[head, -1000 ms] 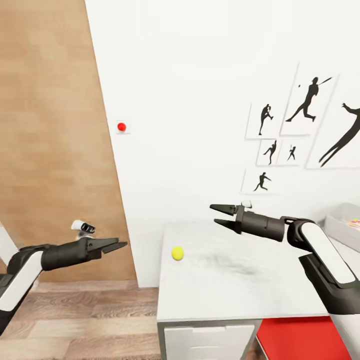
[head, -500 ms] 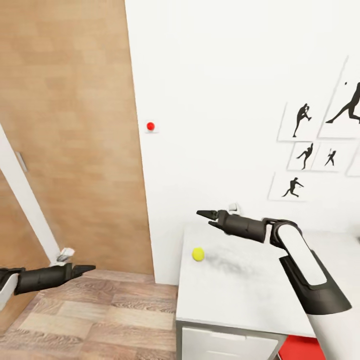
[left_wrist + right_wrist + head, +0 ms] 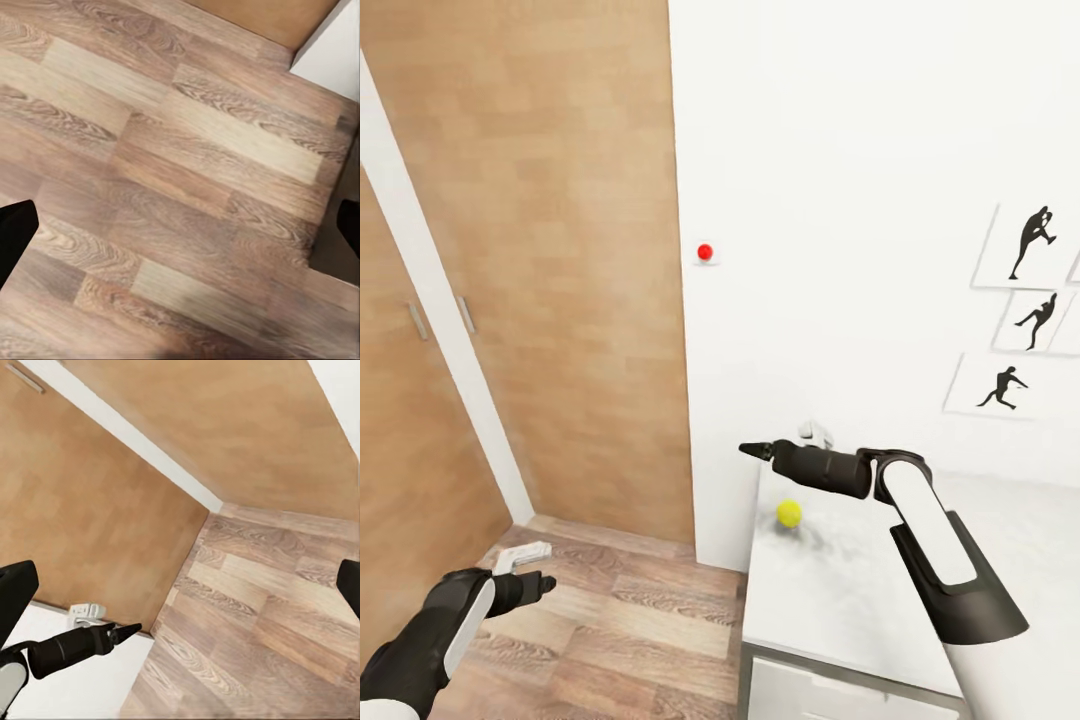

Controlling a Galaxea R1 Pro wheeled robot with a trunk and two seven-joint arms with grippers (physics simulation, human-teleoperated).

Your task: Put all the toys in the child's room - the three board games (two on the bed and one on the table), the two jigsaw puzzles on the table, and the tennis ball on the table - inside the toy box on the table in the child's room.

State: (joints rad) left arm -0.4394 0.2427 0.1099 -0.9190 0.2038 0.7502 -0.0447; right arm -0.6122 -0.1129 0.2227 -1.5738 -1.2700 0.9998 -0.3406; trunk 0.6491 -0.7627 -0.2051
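The tennis ball lies near the left end of the light grey table, close to the white wall. My right gripper hovers above the table's left edge, a little beyond and left of the ball, pointing left; the right wrist view shows its fingers wide apart, so it is open and empty. My left gripper hangs low over the wood floor; its fingers are spread in the left wrist view, open and empty. The left arm also appears in the right wrist view.
Tall wooden wardrobe doors fill the left, with wood-plank floor between them and the table. A red button sits on the white wall. Black silhouette pictures hang at the right. A white drawer front is below the tabletop.
The camera has turned left, so the wall, table and ball slid right and the grey bin left the view. My left arm dropped toward the floor. The right gripper now reaches past the table's left edge.
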